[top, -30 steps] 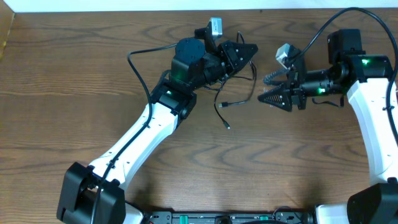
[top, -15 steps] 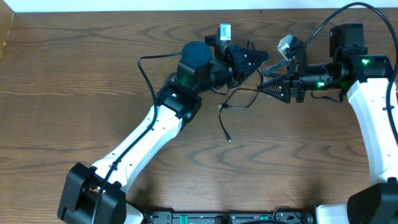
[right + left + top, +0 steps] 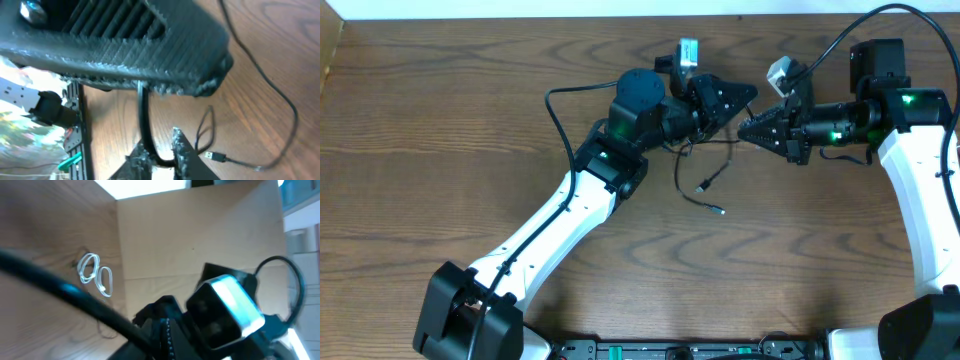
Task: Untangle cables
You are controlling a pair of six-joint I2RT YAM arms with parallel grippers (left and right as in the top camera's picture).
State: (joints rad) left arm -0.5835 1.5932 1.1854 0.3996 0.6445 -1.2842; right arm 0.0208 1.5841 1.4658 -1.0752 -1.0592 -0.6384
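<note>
From overhead, two robot arms meet over a dark, grained wooden worktop [image 3: 440, 150] with a pale strip along its far edge. The right pincer [image 3: 744, 128] is drawn in to a narrow point, and the left pincer [image 3: 738, 97] sits closed just beside it, towards the far edge. The black cable [image 3: 705, 185] hangs in loose loops near the right pincer, on the left arm's side, both plug ends hanging in the air.

From the left wrist, the wood meets an upright beige board [image 3: 200, 235]. The white cable [image 3: 96, 273] lies coiled in two small loops on the wood near that board. Neither pincer shows clearly; a blurred thick stretch of the black cable [image 3: 75, 297] and the right arm's camera [image 3: 225, 310] fill the foreground.

From the right wrist, the left pincer's ribbed finger [image 3: 125, 45] blocks the top of the view. The black cable [image 3: 144, 120] drops from under it straight into the right pincer [image 3: 157, 155], whose tips are narrowed on it. A plug [image 3: 215, 156] hangs just beside the right pincer above the wood.
</note>
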